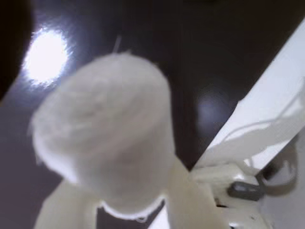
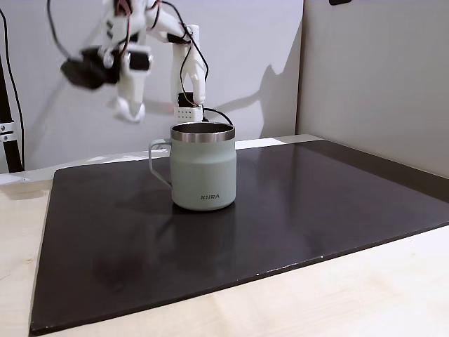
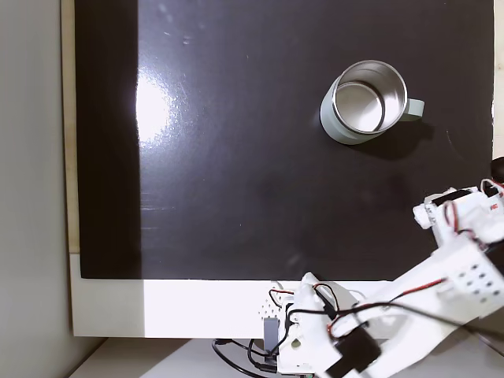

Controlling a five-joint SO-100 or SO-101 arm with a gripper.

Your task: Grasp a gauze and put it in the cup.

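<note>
The gauze (image 1: 105,133), a small white fabric roll, sits close to the lens in the wrist view, and my gripper (image 1: 119,191) is shut on it, with white fingers (image 1: 190,200) on either side. In a fixed view the gripper (image 2: 127,102) hangs high in the air with the gauze (image 2: 130,109) at its lower end, up and to the left of the cup (image 2: 203,167). The cup is a pale sage-green mug with a steel rim that stands upright on the black mat. From above, the cup (image 3: 346,130) looks empty.
A glossy black mat (image 2: 295,217) covers most of the light wooden table (image 2: 365,295). The arm's base and cables (image 3: 315,339) stand at the mat's near edge in the top-down fixed view. A white wall (image 2: 245,56) rises behind.
</note>
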